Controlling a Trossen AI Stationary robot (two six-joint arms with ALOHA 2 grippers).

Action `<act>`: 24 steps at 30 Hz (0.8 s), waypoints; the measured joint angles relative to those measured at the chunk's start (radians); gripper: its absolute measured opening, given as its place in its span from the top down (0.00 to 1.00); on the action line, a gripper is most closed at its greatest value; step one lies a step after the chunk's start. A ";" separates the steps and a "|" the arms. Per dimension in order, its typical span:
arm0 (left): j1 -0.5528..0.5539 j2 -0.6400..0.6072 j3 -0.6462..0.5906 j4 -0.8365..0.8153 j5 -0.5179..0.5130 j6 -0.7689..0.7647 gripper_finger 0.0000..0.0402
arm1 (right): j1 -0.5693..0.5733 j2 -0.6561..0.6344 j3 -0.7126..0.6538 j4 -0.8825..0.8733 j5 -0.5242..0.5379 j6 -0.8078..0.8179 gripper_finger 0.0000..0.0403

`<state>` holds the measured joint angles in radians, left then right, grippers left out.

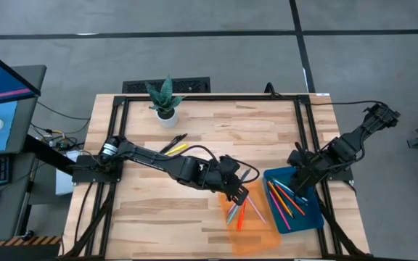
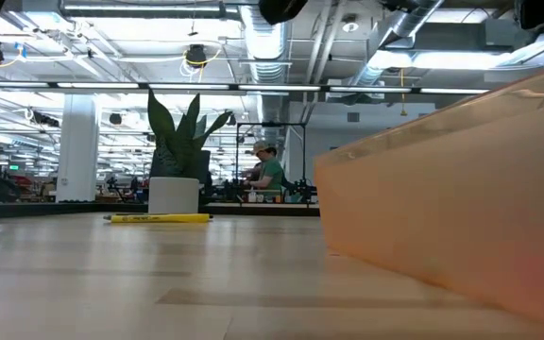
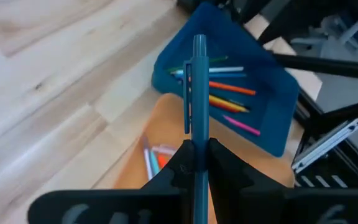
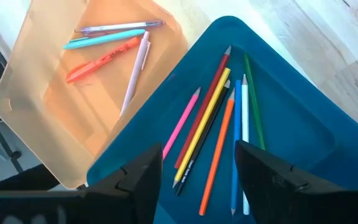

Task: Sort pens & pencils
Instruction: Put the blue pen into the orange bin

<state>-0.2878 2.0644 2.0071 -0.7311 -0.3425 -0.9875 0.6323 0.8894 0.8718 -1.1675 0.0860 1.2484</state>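
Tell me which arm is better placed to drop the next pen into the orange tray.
Left. The left gripper is shut on a blue pen and sits over the orange tray, where other pens lie. The right gripper is open and empty above the blue tray of pencils.

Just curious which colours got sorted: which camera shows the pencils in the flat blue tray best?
The right wrist view: the blue tray fills it, each pencil distinct. The high view shows them small, the left wrist view partly hidden behind a held blue pen, the low view not at all.

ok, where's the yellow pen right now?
The yellow pen lies loose on the table's far left half in the high view, beside a black pen, just in front of the potted plant.
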 joint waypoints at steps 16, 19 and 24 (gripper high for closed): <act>-0.037 0.020 0.000 0.064 -0.114 -0.010 0.97 | 0.000 0.000 0.000 0.001 0.001 -0.001 0.45; -0.044 0.060 -0.002 0.086 -0.104 -0.033 0.97 | 0.000 0.000 0.000 0.001 0.001 -0.001 0.45; -0.047 0.124 0.001 0.141 -0.071 -0.059 0.97 | 0.000 0.001 0.000 0.002 0.001 -0.002 0.45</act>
<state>-0.3347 2.1885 2.0079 -0.5902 -0.4136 -1.0466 0.6323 0.8904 0.8722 -1.1658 0.0872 1.2459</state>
